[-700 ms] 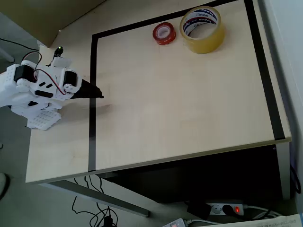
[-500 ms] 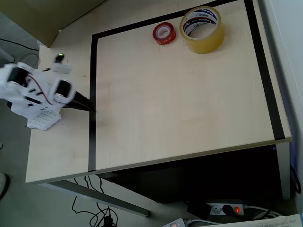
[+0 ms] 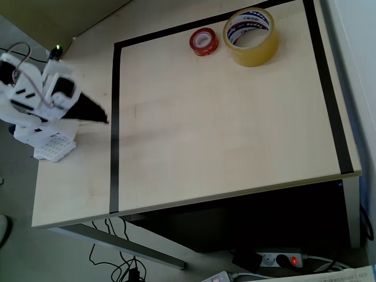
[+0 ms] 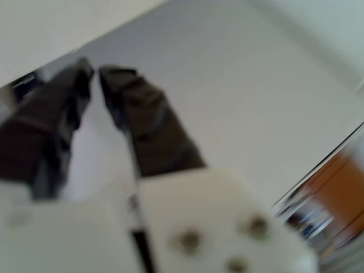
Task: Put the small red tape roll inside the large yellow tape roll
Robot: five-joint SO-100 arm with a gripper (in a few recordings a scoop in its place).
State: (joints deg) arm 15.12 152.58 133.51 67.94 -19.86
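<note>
At nine o'clock in the overhead view, the claw [image 3: 101,117] hangs off the tabletop's [image 3: 223,135] left side; in the wrist view its dark fingers [image 4: 142,125] stand slightly parted, holding nothing. Since the earlier frame the arm has swung up and back. Far off at twelve o'clock sit one small red tape roll [image 3: 203,41] and one large yellow tape roll [image 3: 251,35], side by side.

In the overhead view, a pale wooden tabletop [image 3: 223,123] bears a black tape border [image 3: 114,123]. At its one o'clock edge the small red tape roll [image 3: 203,41] lies flat, just beside the large yellow tape roll [image 3: 251,36], apart.
</note>
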